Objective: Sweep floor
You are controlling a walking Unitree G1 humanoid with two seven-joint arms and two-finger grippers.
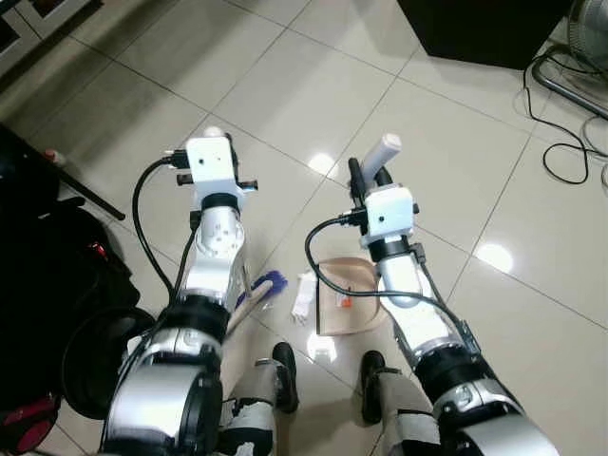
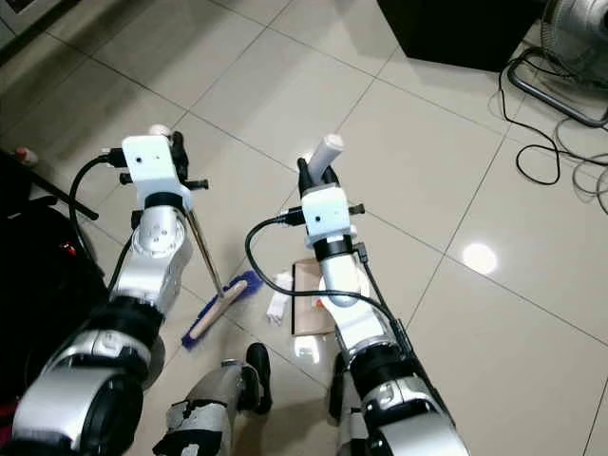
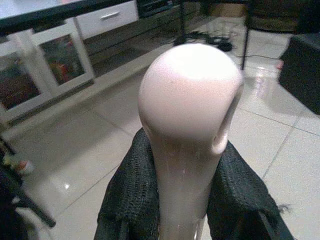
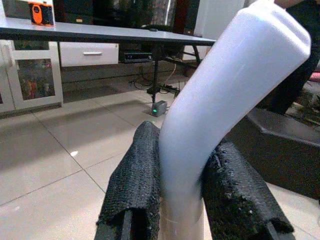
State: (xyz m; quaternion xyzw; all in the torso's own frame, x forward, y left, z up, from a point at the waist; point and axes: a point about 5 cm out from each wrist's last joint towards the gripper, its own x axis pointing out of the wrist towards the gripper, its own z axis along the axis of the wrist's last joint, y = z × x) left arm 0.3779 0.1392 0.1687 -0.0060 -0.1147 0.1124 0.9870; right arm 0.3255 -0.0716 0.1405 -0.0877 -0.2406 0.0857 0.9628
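Blue bristles: we saw the broom head (image 2: 220,310) down on the pale tiled floor (image 2: 427,161), just in front of the robot's feet and to the left of the dustpan (image 2: 313,302).
Left gripper (image 3: 186,200): its black padded fingers (image 3: 131,190) were clenched on the rounded pink top of the broom handle (image 3: 187,115), held up at about arm height.
Right gripper (image 4: 182,190): it was grasping the white curved dustpan handle (image 4: 225,95), with a pad pressed to each side.
Litter: the white scraps (image 2: 278,296) lay between broom head and dustpan, touching or just beside the pan's edge; we could not tell which.
Long axis: the broom stick (image 2: 204,256) slanted from the left gripper down and toward the robot's right, so the bristles sat nearer the midline than the hand did.
Relation that mattered: the scraps lay to the right of the bristles, with the pan beyond, so we judged that a short stroke rightward would serve.
View difference: the head views gave the floor layout; the wrist views alone showed the fingers' grip on each handle, plus a low cabinet (image 3: 60,55) and a dark table (image 4: 100,35) behind.
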